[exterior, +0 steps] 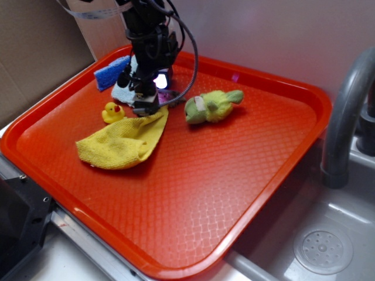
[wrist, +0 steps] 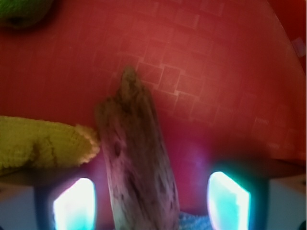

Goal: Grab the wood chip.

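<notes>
The wood chip (wrist: 134, 153), an oblong brown piece with a rough fibrous surface, lies on the orange tray (exterior: 234, 193). In the wrist view it runs lengthwise between my two fingers. My gripper (wrist: 151, 199) is open around it. The left pad (wrist: 74, 203) is close to the chip and the right pad (wrist: 228, 199) stands farther off, with tray showing in the gap. In the exterior view the gripper (exterior: 146, 104) is lowered at the tray's back left and hides most of the chip.
A yellow cloth (exterior: 120, 143) lies just left of the chip, its edge (wrist: 84, 141) nearly touching it. A rubber duck (exterior: 112, 112), a green-yellow plush toy (exterior: 212, 105), a blue sponge (exterior: 111, 71) and a pale cloth (exterior: 124, 91) sit nearby. A faucet (exterior: 345, 117) and sink (exterior: 322, 246) are to the right.
</notes>
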You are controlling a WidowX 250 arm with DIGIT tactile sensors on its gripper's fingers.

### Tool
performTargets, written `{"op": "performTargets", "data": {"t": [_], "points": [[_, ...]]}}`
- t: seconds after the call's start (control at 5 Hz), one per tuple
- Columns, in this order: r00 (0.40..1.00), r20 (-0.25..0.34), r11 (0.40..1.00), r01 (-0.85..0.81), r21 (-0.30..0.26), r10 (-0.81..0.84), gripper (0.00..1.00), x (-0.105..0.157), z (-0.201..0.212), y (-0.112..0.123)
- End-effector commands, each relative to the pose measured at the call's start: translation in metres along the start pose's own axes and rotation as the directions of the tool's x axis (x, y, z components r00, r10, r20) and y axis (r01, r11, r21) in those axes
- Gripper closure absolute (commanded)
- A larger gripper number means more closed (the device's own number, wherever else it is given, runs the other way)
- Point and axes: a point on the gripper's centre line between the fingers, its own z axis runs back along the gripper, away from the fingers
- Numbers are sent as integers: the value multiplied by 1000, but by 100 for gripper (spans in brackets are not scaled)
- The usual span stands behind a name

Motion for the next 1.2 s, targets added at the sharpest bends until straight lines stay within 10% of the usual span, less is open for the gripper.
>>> {"op": "performTargets", "data": {"t": [0.0,0.6,0.8,1.0], "points": [[1000,-9,1000,-15,-17,15,100,1,-11,-10],[999,2,999,-32,-23,33,100,-1,-8,-7],[960,98,963,-267,37,262,100,-17,30,6],[837,236,865,-500,-39,494,100,-51,74,25]]}}
